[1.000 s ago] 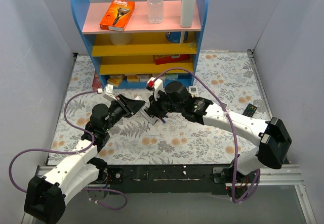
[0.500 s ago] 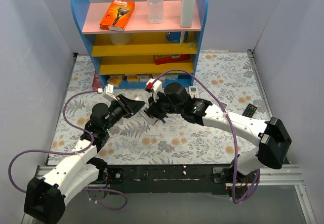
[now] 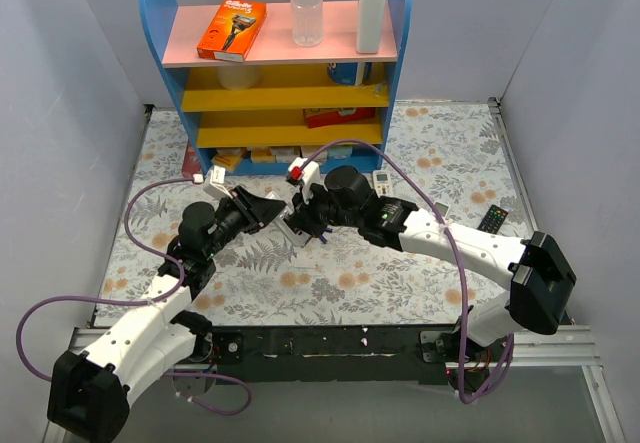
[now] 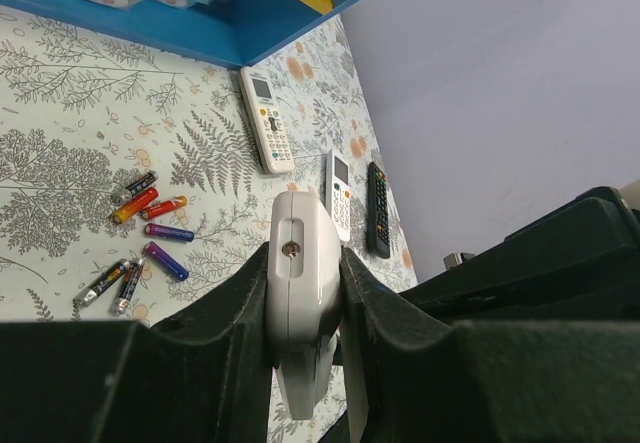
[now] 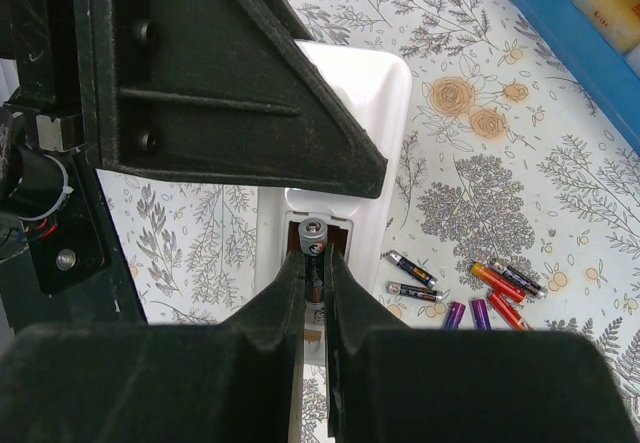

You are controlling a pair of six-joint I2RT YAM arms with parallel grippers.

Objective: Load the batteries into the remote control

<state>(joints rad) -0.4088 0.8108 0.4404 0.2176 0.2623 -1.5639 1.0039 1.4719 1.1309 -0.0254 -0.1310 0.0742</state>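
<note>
The left fingers (image 4: pixel 250 293) are clenched on the remote control (image 4: pixel 300 263), holding it off the surface (image 3: pixel 400 263) near the middle, with the blue shelf (image 3: pixel 170 83) at 12 o'clock. Its battery bay (image 5: pixel 316 225) faces the right arm and is open; no cover is in view.

The right fingers (image 5: pixel 288 288) are closed on one dark cell (image 5: pixel 313 235), whose top end sits at the mouth of the bay. It looks partly entered but not pressed home. Whether another cell already lies in the bay is hidden by the fingers.

The other batteries (image 5: pixel 497 281) lie loose on the surface at about 4 o'clock from the bay: several red, purple and dark cells close together.

By my reading the task is in its first half — one cell going in, at least one more to fetch, then the bay to close.
</note>
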